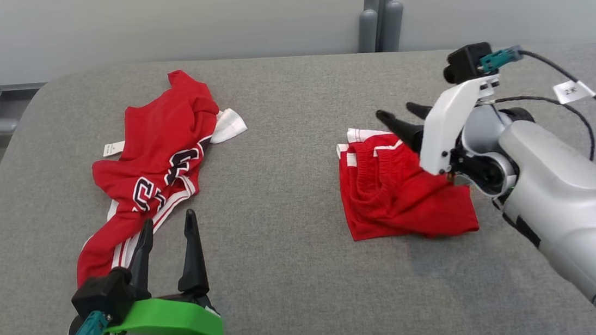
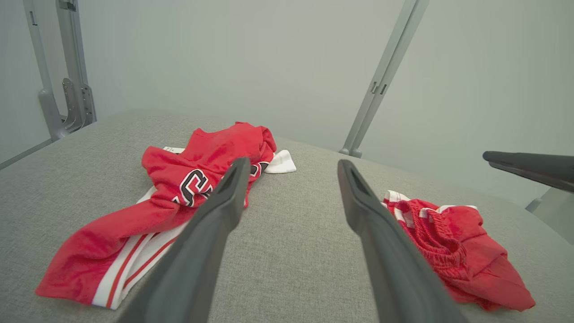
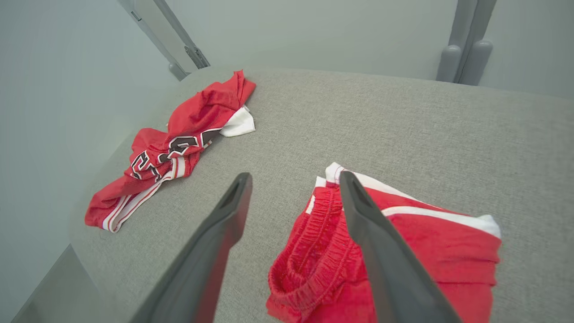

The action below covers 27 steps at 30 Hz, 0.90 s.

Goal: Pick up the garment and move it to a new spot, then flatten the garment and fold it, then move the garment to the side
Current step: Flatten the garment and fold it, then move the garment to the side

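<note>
Two pincers, both spread wide, empty; crumpled red shorts (image 1: 388,197) lie beneath right pincer (image 1: 396,110), red jersey (image 1: 159,142) just ahead of left pincer (image 1: 167,218). Risk: pinching stacked layers, shorts won't flatten.

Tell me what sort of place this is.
Probably a robot test room, not a home: grey fabric-covered table, bare pale wall, grey metal posts, red jersey and red shorts laid out.
</note>
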### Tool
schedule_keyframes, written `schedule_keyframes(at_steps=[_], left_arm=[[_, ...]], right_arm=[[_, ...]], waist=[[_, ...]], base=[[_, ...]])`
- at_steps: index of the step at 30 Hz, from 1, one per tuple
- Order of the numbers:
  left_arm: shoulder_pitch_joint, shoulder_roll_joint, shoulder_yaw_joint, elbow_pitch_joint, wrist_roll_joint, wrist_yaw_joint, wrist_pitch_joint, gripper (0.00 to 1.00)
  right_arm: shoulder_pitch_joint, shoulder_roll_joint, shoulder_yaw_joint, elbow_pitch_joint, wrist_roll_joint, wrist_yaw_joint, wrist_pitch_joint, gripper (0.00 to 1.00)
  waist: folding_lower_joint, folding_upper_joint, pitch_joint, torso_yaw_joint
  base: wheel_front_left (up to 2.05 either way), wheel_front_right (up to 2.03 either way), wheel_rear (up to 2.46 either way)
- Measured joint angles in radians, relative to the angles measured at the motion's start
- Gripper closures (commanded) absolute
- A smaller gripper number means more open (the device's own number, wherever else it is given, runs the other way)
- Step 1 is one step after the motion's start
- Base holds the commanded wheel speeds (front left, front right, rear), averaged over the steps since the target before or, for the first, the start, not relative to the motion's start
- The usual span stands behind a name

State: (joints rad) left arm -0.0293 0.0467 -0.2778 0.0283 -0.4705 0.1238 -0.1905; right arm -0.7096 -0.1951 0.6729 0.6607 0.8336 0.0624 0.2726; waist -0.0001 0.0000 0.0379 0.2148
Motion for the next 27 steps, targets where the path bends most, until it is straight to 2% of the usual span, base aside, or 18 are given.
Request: schedule_keyframes(at_steps=[4, 9, 16, 27], left_arm=[[0.010, 0.000, 0.008, -0.012, 0.010, 0.000, 0.000, 0.00], [0.010, 0.000, 0.008, -0.041, 0.021, 0.000, 0.001, 0.00], [0.010, 0.000, 0.010, -0.068, 0.053, 0.000, 0.015, 0.00], [0.006, 0.000, -0.010, -0.092, 0.063, 0.000, 0.042, 0.00]], right_arm=[[0.005, -0.056, -0.060, 0.012, 0.023, -0.007, -0.036, 0.00], [0.067, -0.095, -0.108, 0.032, 0.060, -0.013, -0.066, 0.00], [0.157, -0.099, -0.143, 0.061, 0.099, -0.013, -0.110, 0.00], [0.178, -0.094, -0.168, 0.093, 0.114, -0.016, -0.163, 0.00]], waist=[[0.0000, 0.0000, -0.001, -0.024], [0.0000, 0.0000, 0.015, -0.042], [0.0000, 0.0000, 0.053, -0.057], [0.0000, 0.0000, 0.115, -0.034]], base=[[0.00, 0.00, 0.00], [0.00, 0.00, 0.00], [0.00, 0.00, 0.00], [0.00, 0.00, 0.00]])
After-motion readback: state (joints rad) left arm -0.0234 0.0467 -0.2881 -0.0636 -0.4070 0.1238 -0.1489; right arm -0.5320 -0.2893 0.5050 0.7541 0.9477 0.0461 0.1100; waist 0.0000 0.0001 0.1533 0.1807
